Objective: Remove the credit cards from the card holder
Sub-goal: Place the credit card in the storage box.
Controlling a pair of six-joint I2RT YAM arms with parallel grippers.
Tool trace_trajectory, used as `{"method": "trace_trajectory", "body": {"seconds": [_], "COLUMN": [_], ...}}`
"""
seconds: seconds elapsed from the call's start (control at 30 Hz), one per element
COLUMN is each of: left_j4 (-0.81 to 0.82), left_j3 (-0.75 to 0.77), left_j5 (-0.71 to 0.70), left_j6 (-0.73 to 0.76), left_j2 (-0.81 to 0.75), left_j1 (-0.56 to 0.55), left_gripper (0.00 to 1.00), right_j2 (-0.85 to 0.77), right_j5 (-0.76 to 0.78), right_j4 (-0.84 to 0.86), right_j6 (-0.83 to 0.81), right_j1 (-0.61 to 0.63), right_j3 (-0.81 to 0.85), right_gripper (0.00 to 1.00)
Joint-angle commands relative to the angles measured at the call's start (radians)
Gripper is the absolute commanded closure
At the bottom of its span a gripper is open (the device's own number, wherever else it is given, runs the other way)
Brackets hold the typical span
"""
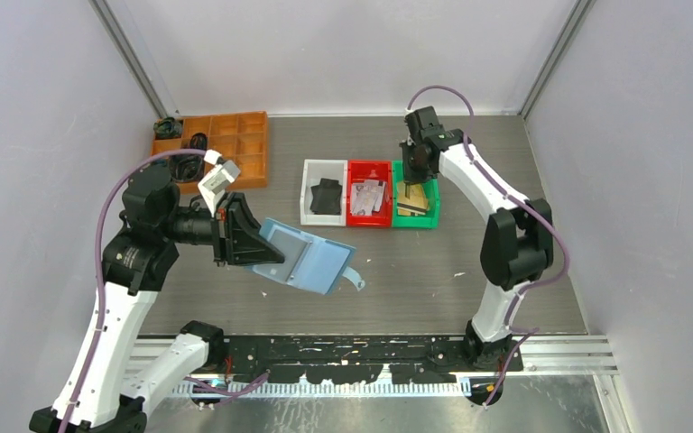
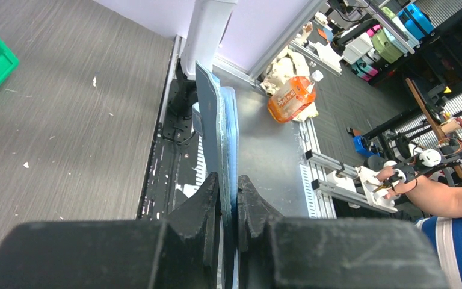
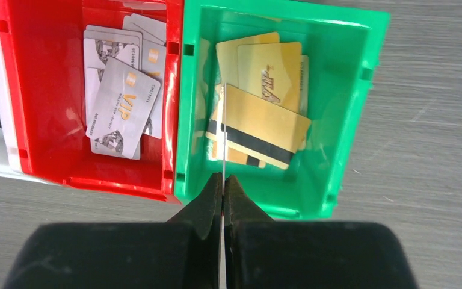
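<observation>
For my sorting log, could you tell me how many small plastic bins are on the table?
3, side by side: white bin at left, red bin in the middle, green bin at right. None seems hidden.

The left arm [image 1: 135, 257] reaches sideways, the left gripper [image 2: 228, 183] clamped on the card holder [image 2: 215, 120]. The right arm [image 1: 480, 183] stretches forward, the right gripper [image 3: 223, 180] pointing down, pinching a card [image 3: 223, 132] edge-on.

Row of 3 bins [image 1: 370, 224] on the table [image 1: 469, 262], cards [image 3: 120, 102] in middle bin [image 1: 369, 164] and right bin [image 3: 343, 120], right gripper [image 3: 223, 180] above right bin pinching 1 card [image 3: 224, 138], divided tray [image 1: 235, 144] at far left, card holder [image 1: 316, 262] in left gripper [image 2: 228, 186], left of and before the bins.
</observation>
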Motion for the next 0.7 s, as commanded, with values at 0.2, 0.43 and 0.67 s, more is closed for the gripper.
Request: {"method": "trace_trajectory", "body": {"seconds": [0.2,0.43,0.67], "left_j4": [-0.032,-0.036,-0.052], "left_j3": [0.04,0.041,0.05], "left_j5": [0.026,0.026,0.014], "left_j6": [0.056,0.061,0.064], "left_j2": [-0.024,-0.025,-0.018], "left_j1": [0.006,0.006,0.006], "left_gripper": [1.0,1.0,1.0], "right_j2": [0.1,0.157,0.124], "right_j5": [-0.169,-0.252,-0.191], "right_j4": [0.008,0.005,0.007], "right_j6": [-0.01,-0.006,-0.008], "right_j1": [-0.039,-0.085,-0.088], "right_j3": [0.067,0.061,0.056], "right_gripper": [0.99,0.96,0.73]}}
